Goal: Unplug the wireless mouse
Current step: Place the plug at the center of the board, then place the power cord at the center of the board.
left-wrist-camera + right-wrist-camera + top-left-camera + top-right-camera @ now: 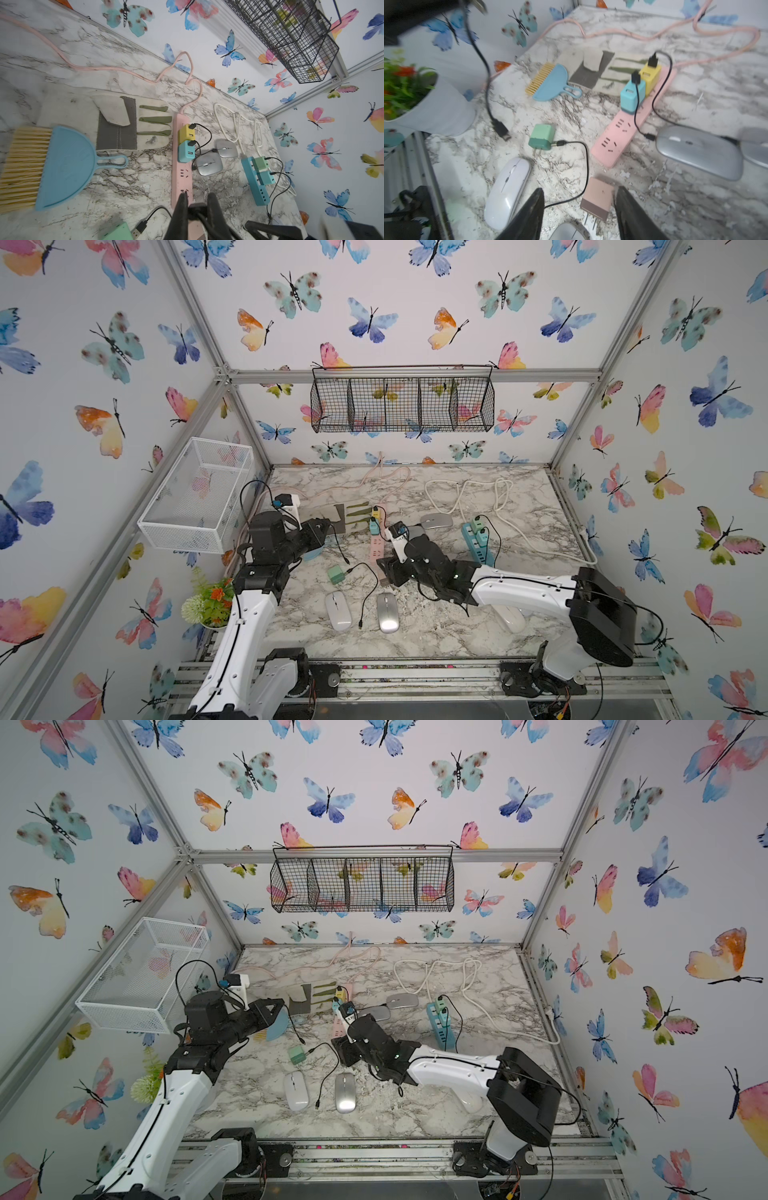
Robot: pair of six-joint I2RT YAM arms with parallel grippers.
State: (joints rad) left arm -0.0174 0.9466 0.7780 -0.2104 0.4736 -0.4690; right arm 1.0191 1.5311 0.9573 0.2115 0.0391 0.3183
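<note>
Right gripper (pixel 580 190) sits over the table (pixel 519 531), jaws part open. The pink charger (pixel 597 197) shows between them at lower centre of the right wrist view, prongs bare. I can't tell if it and the fingers touch. That charger is clear of the pink strip (pixel 618 141), so I'd call that pull done.

Left gripper (pixel 197 194) has its jaws closed on a black cable (pixel 481 56), whose USB plug dangles free.

Lower centre in a top view, the white mouse (pixel 337 610) and silver mouse (pixel 387 612) lie side by side with no lead visibly in either. The green charger (pixel 334 573) lies loose above them.

What's left? The yellow charger (pixel 187 133) and blue charger (pixel 186 151) sit in the pink strip, with leads running towards the rear mice (pixel 208 165). The blue strip (pixel 260 193) carries two more. If those count, plenty remains.
</note>
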